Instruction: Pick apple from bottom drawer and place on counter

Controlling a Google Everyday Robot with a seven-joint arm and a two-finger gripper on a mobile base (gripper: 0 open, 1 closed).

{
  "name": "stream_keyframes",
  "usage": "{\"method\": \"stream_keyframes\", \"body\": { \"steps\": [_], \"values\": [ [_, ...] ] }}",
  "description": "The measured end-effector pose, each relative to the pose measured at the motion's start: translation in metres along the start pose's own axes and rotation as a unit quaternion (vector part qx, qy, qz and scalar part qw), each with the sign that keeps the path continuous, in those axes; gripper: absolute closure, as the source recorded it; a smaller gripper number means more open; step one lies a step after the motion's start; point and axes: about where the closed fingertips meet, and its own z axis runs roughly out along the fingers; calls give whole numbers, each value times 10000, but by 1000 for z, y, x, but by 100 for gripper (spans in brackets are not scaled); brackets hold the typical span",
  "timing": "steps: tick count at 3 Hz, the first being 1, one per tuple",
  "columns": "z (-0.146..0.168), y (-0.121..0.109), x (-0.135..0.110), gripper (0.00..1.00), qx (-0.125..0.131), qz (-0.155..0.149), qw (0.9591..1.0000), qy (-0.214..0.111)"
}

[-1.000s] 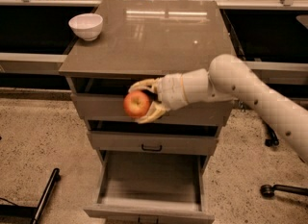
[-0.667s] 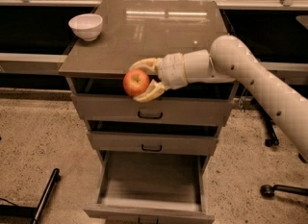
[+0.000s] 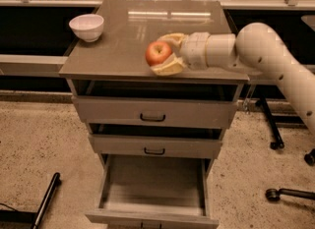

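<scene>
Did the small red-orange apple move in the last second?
Yes. Clamped in the gripper, the apple rose from below the glossy grey-brown counter to above it.

Arm outstretched, claw point(image 3: 162, 54) leftmost, clasping apple point(image 3: 157, 52)

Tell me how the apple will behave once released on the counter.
Round, so the apple will probably roll on the glossy, flat counter. It looks firm: the gripper, over the counter's front edge, holds it undented.

gripper point(image 3: 165, 53): above counter point(image 3: 123, 41) front edge, clamped on apple point(image 3: 157, 52)
counter: bare between apple and bowl point(image 3: 87, 27)
bowl: obstacle at left edge
bottom drawer point(image 3: 153, 181): pulled out
</scene>
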Motion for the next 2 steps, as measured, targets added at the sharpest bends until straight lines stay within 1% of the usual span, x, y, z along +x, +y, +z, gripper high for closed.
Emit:
{"method": "stream_keyframes", "body": {
  "steps": [1, 2],
  "values": [
    [10, -16, 25, 100, 409, 372, 9981, 270],
    [26, -37, 43, 100, 549, 791, 9951, 205]
  ]
}}
